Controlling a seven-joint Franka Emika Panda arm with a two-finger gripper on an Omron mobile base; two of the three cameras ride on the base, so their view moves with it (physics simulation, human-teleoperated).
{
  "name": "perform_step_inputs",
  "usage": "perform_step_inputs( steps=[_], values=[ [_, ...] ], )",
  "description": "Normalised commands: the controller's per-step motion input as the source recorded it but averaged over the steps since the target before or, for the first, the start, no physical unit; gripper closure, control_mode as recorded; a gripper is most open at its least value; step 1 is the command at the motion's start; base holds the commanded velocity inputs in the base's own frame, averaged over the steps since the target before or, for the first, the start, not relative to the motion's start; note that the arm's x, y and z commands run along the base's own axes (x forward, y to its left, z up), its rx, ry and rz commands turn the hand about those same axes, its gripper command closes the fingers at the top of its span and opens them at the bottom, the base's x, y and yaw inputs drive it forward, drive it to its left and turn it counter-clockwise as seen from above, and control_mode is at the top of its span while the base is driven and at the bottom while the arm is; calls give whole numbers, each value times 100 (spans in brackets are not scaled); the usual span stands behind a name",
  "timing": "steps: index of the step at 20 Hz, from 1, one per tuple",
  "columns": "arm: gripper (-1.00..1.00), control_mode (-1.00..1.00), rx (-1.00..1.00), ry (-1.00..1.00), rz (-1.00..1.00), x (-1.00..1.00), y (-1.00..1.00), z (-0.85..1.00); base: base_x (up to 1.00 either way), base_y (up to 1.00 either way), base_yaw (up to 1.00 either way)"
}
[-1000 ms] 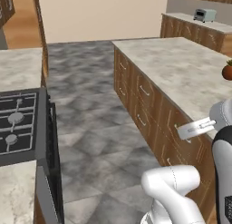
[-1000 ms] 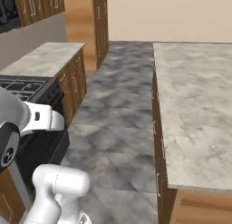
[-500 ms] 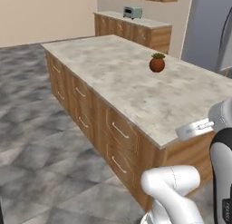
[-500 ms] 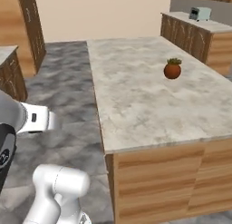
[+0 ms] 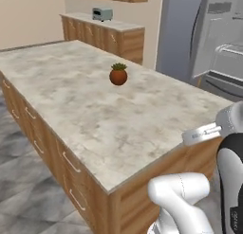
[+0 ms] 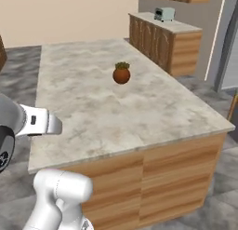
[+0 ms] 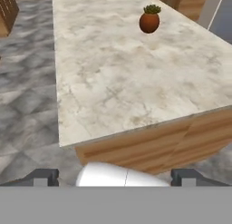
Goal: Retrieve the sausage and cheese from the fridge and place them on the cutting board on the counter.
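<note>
A long island desk [image 5: 90, 110] of pale marbled stone over brown wooden cabinets lies ahead of me, and on it stands one small round reddish-brown pot with a green plant [image 5: 118, 75] — at about 12 o'clock in the left base view, 1 o'clock in my hand view [image 7: 149, 20]. Beyond the island, at 12 to 1 o'clock, a second run of brown cabinets carries one small grey toaster [image 5: 102, 13]. The fridge [image 5: 209, 43] — tall, grey, with a dark vertical handle — rises at 2 o'clock in the left base view, past the island's far corner; the island's end stands between me and it. I cannot make out the sausage, the cheese or the cutting board. My end effector [image 7: 115, 177] hangs off the near edge of the island above the grey tiled floor [image 7: 27, 105], its two dark finger tips [image 7: 43, 177] set wide apart with nothing between them. I count one pot, one toaster, one fridge, two desks. Half a second ago the fridge was a sliver at the right edge and the pot sat farther off; a second ago a stove and an open floor aisle lay ahead — the whole scene has swung because my base has turned, not the things.
</note>
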Motion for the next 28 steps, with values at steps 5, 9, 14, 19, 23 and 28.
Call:
perform_step_inputs(
  steps=[5,9,14,19,23,28],
  values=[
    [-100,100,0,0,0,0,0,0,30,-100,17],
    [-100,100,0,0,0,0,0,0,-3,-100,19],
    [-100,100,0,0,0,0,0,0,-2,-100,3],
    [-100,100,0,0,0,0,0,0,52,-100,11],
    [-100,100,0,0,0,0,0,0,73,-100,12],
    [-100,100,0,0,0,0,0,0,62,-100,15]
  ],
)
